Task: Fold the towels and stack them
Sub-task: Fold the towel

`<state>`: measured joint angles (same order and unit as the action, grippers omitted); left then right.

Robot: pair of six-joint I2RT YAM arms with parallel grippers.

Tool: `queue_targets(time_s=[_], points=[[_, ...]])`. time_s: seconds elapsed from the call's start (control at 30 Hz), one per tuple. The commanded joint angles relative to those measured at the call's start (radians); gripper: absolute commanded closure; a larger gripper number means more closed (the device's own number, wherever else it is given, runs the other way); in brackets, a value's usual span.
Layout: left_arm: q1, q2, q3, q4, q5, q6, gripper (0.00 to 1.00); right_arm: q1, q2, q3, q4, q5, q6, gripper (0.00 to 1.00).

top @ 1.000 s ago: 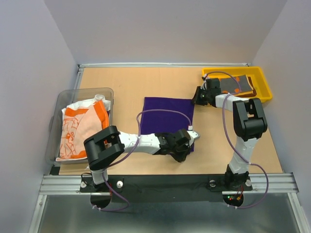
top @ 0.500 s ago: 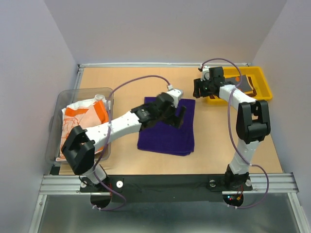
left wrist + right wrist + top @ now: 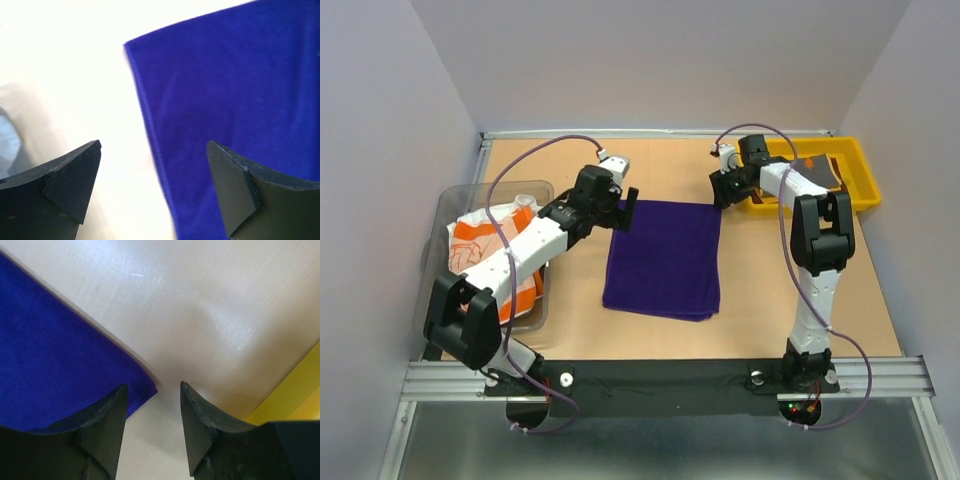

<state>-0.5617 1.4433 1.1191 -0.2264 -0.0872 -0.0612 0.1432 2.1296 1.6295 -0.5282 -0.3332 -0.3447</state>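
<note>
The deep purple towel [image 3: 663,258] lies flat in the middle of the table. My left gripper [image 3: 623,207] is open and empty over its far left corner; in the left wrist view the towel's left edge [image 3: 150,130] runs between the jaws. My right gripper [image 3: 720,190] is open and empty at the far right corner, which shows in the right wrist view [image 3: 145,390]. The orange-and-white patterned towel [image 3: 485,255] lies in the clear bin [image 3: 445,205]. A dark brown towel [image 3: 810,175] with some orange on it lies in the yellow tray [image 3: 860,175].
The clear bin stands at the left edge of the table, the yellow tray at the far right corner. The tray's yellow wall [image 3: 295,400] shows close beside my right gripper. Purple cables loop over both arms.
My left arm swung from the towel's near right corner to its far left corner. My right gripper stayed near the towel's far right corner. The towel stayed in place.
</note>
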Motion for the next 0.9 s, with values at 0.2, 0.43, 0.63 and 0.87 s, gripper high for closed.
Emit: queue_targets(time_s=[0.2, 0.43, 0.63, 0.87], points=[[0.078, 0.155, 0.172, 0.059, 0.04, 0.164, 0.02, -0.013, 0.062, 0.089, -0.081, -0.004, -0.091, 0.5], [0.117, 0.281, 0.275, 0.058, 0.075, 0.219, 0.07, -0.011, 0.085, 0.09, -0.118, -0.093, -0.108, 0.52], [0.102, 0.296, 0.295, -0.025, 0.081, 0.16, 0.09, -0.01, 0.047, 0.087, -0.125, -0.05, -0.064, 0.51], [0.089, 0.087, 0.061, -0.047, 0.043, -0.171, 0.11, 0.001, -0.133, 0.008, -0.108, 0.106, 0.172, 0.45]])
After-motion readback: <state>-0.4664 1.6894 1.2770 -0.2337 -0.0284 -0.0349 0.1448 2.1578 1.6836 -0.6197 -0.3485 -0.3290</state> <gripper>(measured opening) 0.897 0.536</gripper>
